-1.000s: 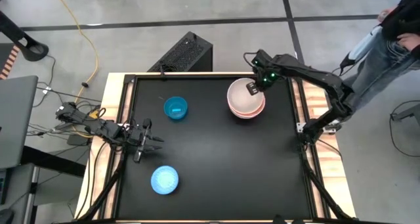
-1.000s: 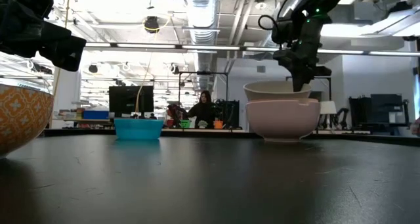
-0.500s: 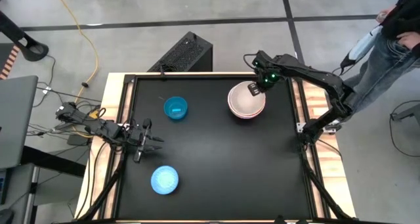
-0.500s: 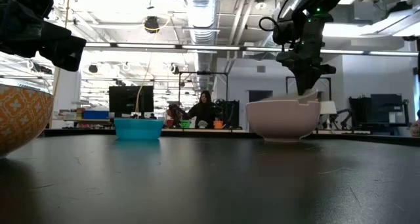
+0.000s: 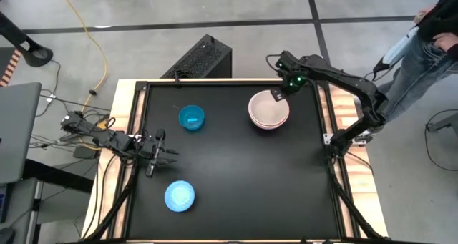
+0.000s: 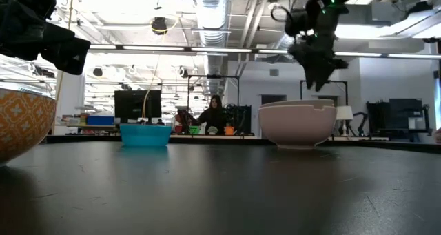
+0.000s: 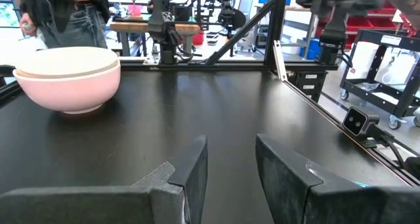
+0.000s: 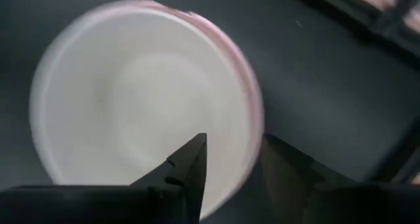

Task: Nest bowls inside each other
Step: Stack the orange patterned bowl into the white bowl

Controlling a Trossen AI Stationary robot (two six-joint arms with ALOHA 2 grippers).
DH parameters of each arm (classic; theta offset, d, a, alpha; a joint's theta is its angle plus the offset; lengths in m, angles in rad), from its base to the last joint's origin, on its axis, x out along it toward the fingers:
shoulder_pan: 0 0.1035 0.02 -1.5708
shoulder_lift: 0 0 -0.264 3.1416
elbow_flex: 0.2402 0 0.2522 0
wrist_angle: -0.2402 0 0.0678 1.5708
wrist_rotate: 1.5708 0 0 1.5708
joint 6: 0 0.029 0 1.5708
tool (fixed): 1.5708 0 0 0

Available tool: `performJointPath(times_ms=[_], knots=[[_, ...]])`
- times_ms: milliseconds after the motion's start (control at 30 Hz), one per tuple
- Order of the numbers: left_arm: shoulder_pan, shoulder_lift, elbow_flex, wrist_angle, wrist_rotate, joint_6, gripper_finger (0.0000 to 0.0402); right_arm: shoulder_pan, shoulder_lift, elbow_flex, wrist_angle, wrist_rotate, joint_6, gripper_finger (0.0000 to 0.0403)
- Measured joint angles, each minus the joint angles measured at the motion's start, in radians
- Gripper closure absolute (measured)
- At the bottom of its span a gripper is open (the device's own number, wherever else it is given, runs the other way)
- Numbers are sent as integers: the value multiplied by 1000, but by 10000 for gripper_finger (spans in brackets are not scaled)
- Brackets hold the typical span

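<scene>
A white bowl [image 5: 268, 108] sits nested inside a pale pink bowl [image 6: 296, 128] at the table's far right. My right gripper [image 6: 319, 82] hangs open just above their far rim, pointing steeply down, with the white bowl [image 8: 131, 99] below its fingers. A small blue bowl [image 5: 191, 118] stands upright at the far left. A second blue bowl [image 5: 179, 196] rests near the front left. A bowl with an orange-patterned wall [image 6: 21, 121] shows at the low view's left edge. My left gripper [image 5: 170, 152] waits open and level at the table's left edge.
A person [image 5: 429, 44] stands beyond the table's right edge. A black box [image 5: 204, 58] lies on the floor past the far edge. The dark tabletop [image 5: 250, 179] between the bowls is bare, bordered by a wooden frame [image 5: 336, 129].
My right gripper has opened and let go of the white bowl, which has dropped from a raised seat down into the pink bowl. The gripper has then risen clear of the rim.
</scene>
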Motion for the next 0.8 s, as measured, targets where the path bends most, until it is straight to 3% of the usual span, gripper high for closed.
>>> performJointPath(times_ms=[167,500,700,800], knots=[[0,0,0,0,0,0,284,137,-2,53,103,-4,0,240],[0,0,0,0,0,0,284,439,56,19,589,3,-93,246],[0,0,0,0,2,0,284,559,233,19,900,0,-215,246],[0,0,0,0,2,0,284,600,339,70,965,-4,-287,246]])
